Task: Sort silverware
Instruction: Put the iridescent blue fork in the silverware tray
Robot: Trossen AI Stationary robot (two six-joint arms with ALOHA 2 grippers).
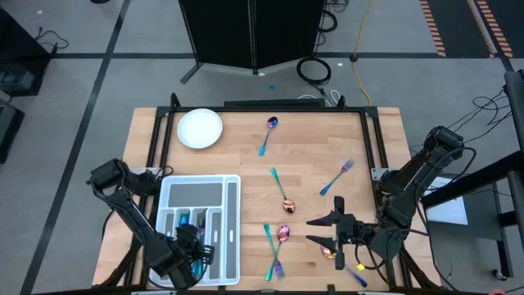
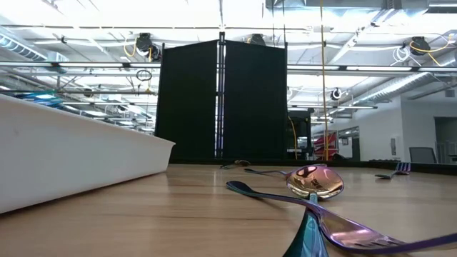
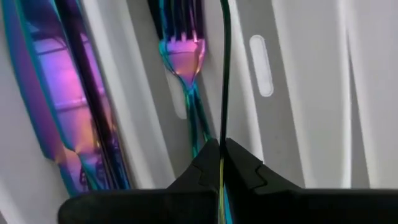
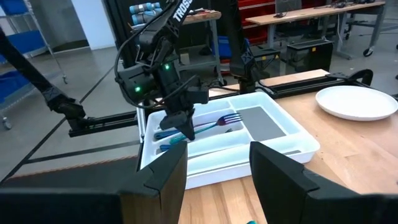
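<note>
While your left tool (image 3: pixel 221 163) pinches a slim utensil (image 3: pixel 224 74) over the tray (image 1: pixel 233 246) at seven o'clock for sorting, your right tool (image 1: pixel 326 230) waits part open.

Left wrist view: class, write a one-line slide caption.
Left gripper shut on a slim utensil above the compartment tray, where a fork lies.

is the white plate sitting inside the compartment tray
No, in the high view the white plate rests on the bare wooden table beyond the compartment tray, apart from it.
</note>
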